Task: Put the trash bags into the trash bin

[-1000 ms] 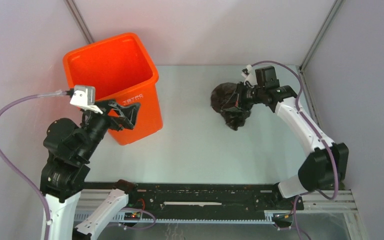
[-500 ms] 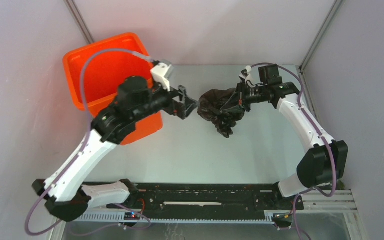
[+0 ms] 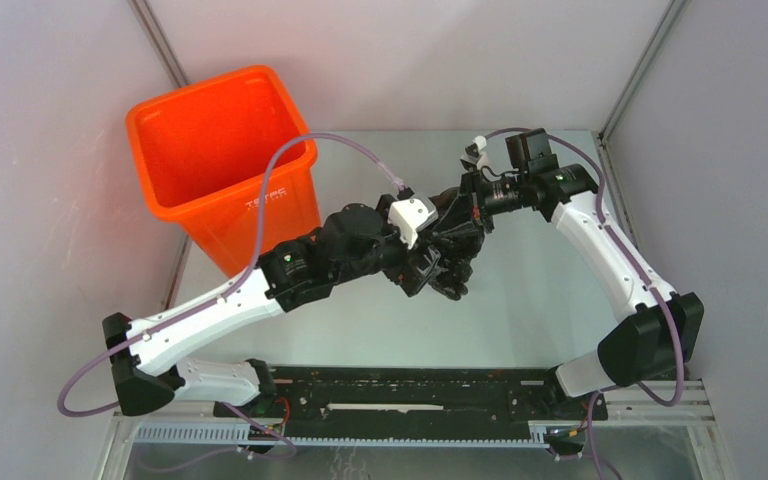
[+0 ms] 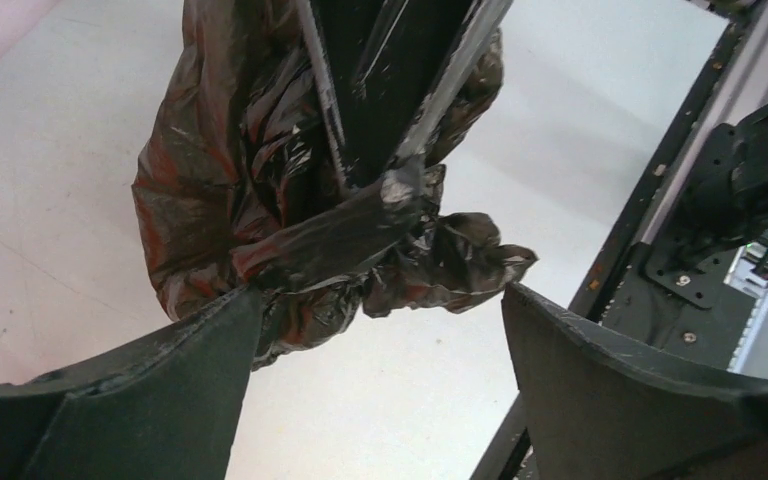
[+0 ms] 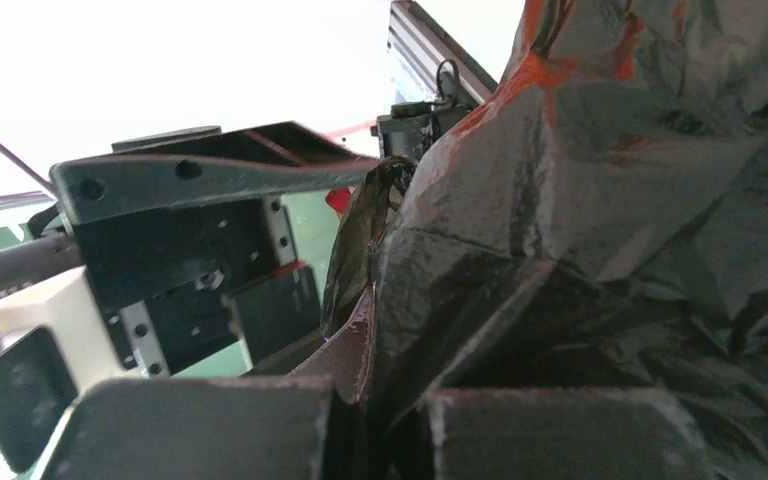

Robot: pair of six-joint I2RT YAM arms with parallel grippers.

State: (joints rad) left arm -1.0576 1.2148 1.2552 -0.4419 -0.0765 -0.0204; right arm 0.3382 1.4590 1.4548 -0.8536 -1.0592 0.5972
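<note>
While the orange trash bin stands upright at the table's far-left corner, well apart, the black trash bag is held over mid-table, pinched in the clenched right gripper, with the left gripper spread wide around its lower folds.

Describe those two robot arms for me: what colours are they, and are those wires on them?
The left arm and right arm match: white tubular links joined by chunky black joints. A lilac cable loops along each. The left gripper and right gripper are black, each with two wedge-shaped fingers. A small white block sits on the left wrist.
</note>
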